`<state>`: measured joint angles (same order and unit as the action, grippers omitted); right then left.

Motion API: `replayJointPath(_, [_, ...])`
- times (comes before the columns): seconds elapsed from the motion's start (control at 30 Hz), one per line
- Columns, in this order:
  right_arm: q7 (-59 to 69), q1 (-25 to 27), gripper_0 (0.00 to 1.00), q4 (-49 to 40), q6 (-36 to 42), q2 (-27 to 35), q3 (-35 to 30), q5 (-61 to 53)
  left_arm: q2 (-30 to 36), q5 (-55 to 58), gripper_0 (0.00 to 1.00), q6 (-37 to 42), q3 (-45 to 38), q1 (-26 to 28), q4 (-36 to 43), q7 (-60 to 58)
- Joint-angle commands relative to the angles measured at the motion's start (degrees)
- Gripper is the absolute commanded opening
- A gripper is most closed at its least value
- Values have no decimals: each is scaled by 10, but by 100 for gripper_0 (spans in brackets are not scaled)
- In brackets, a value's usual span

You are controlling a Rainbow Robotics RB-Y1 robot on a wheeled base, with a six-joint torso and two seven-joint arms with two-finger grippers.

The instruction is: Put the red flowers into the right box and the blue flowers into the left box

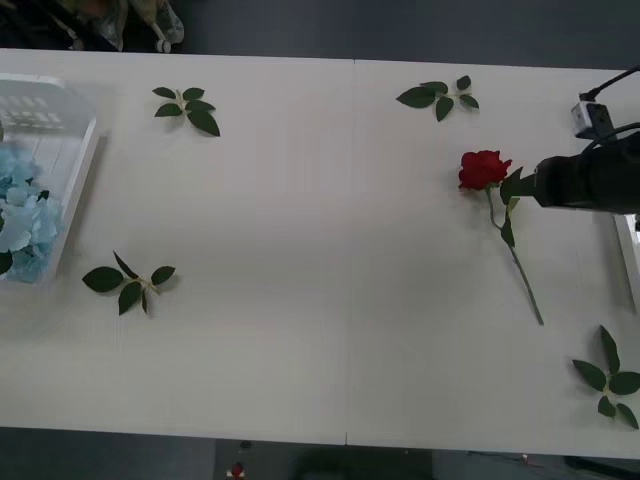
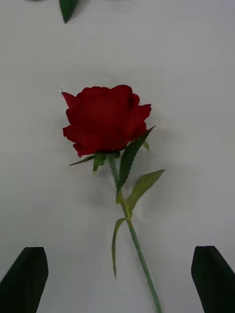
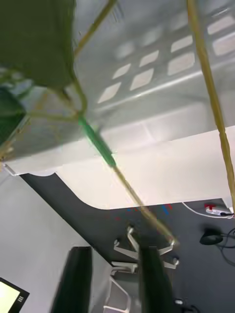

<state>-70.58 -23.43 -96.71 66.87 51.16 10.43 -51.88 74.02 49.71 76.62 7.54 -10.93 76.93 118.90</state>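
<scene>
1. Your right gripper (image 2: pixel 117 279) is spread wide, nothing held. In the right wrist view its two black fingers (image 2: pixel 27 279) sit one on each side of the stem, above the table (image 1: pixel 320 300).
2. The red rose (image 1: pixel 484 169) lies flat on the table's right half, directly off the right arm's tip. Bloom points toward the far edge, stem runs back toward the near-right.
3. Long axis: in the wrist view the stem passes nearly midway between the fingers, slightly skewed. The line between the fingers crosses it, so closing should pinch the stem rather than run along it.
4. Right arm is clearly the nearer one; the right box (image 1: pixel 628 250) shows as a thin white rim just beyond it at the table's right edge. I'd judge it a short carry.
5. Left gripper (image 3: pixel 115 279): fingers close together, with thin stems running past them. Can't tell whether they pinch one. It's at the ribbed left box (image 3: pixel 161 73).
6. The left box, at the table's left edge in the front view, already holds blue flowers (image 1: pixel 25 215).
</scene>
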Motion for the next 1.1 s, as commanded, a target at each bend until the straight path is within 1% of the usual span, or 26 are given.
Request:
replayJointPath(0.03, [34, -43, 86, -14, -7, -17, 52, 58, -8, -20, 100, -2, -21, -13, -1, 27])
replayJointPath(0.2, [37, -73, 86, 12, -7, -55, 83, 103, -12, -20, 100, -3, -21, -13, 2, 27])
replayJointPath(0.37, [32, -102, 86, 48, -7, -88, 112, 142, -10, 36, 100, 8, -36, -14, 16, 37])
replayJointPath(0.53, [38, -144, 87, 99, -7, -104, 158, 174, -9, 116, 100, 39, -85, -14, 66, 42])
replayJointPath(0.63, [39, -154, 86, 119, -4, -110, 159, 180, -9, 159, 100, 44, -105, -15, 96, 41])
replayJointPath(0.77, [34, -159, 86, 133, 10, -112, 159, 191, -3, 236, 100, 20, -122, -15, 139, 33])
replayJointPath(0.87, [33, -159, 87, 133, 22, -111, 159, 209, 2, 286, 100, -42, -120, -15, 168, 26])
replayJointPath(0.9, [33, -159, 86, 133, 22, -111, 159, 211, -5, 289, 100, -52, -120, -17, 170, 25])
replayJointPath(1.0, [35, -159, 86, 131, 30, -109, 159, 216, -64, 283, 100, -92, -121, -33, 168, 22])
replayJointPath(1.07, [39, -159, 87, 131, 27, -109, 159, 224, -115, 268, 100, -119, -118, -53, 148, 22])
replayJointPath(1.1, [38, -159, 86, 134, 26, -109, 159, 225, -128, 261, 100, -124, -114, -64, 142, 22])
